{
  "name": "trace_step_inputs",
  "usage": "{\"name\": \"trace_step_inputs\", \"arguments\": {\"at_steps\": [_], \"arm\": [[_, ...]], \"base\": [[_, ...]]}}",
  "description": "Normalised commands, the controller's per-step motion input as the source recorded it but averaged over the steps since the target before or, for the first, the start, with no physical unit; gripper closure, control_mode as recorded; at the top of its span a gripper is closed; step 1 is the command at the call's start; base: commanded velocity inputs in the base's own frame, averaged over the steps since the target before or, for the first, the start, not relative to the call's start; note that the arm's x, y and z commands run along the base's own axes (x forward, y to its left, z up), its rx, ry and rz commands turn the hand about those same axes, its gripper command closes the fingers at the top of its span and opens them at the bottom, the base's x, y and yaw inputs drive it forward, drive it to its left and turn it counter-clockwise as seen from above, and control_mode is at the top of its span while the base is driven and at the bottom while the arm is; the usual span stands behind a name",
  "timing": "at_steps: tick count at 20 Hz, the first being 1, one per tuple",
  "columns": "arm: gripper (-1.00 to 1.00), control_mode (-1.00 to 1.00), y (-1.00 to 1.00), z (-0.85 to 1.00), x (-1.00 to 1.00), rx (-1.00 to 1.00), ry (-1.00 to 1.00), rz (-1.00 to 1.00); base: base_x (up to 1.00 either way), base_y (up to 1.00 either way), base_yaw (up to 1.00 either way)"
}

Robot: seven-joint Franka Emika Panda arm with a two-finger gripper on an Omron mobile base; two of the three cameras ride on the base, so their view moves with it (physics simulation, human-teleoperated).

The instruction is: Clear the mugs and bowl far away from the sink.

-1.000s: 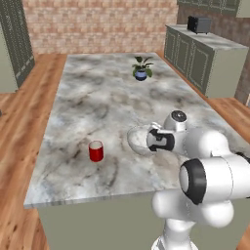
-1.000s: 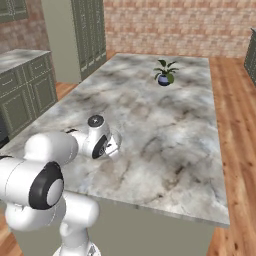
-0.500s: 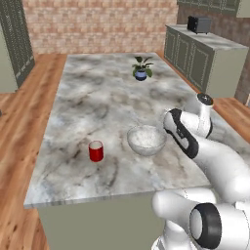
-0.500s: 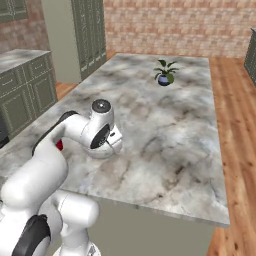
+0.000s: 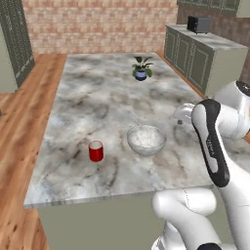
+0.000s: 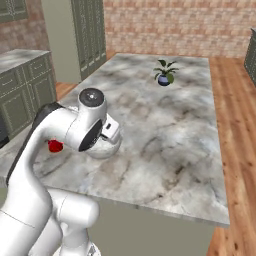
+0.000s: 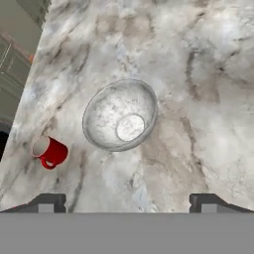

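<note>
Marble island counter, seen over my arm. Nearest, my gripper [image 7: 127,201] hangs above the counter [image 5: 97,97] with its jaws spread wide and nothing between them. Just below and ahead sits the bowl [image 7: 120,115], upright on the marble, speckled whitish-grey and empty to its flat bottom (in the left base view it lies near the front edge [image 5: 146,140]). Beside it, apart and not touching, stands the red mug [image 7: 50,151], white inside, handle turned toward me; I cannot tell its contents. Farther back stands a potted plant [image 5: 141,68] in a blue pot. I judge the bowl set down here and released; the next move calls for fetching the second mug, which means turning away.
</note>
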Motion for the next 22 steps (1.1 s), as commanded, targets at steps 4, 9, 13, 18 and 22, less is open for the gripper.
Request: {"name": "trace_step_inputs", "arguments": {"at_steps": [4, 9, 13, 18, 22], "arm": [[-1.00, -1.00, 0.07, 0.58, -0.92, -0.18, -0.12, 0.09], [-1.00, -1.00, 0.23, 0.53, -0.86, -0.14, -0.04, 0.00], [-1.00, -1.00, 0.10, 0.44, -0.84, -0.10, -0.11, -0.03], [-1.00, -1.00, 0.06, 0.40, -0.86, -0.04, -0.14, 0.00], [-1.00, 1.00, 0.00, 0.06, -0.21, 0.00, 0.00, 0.00]], "base": [[0.00, 0.00, 0.00], [0.00, 0.00, 0.00], [0.00, 0.00, 0.00], [0.00, 0.00, 0.00], [-0.44, 0.28, 0.05]]}}
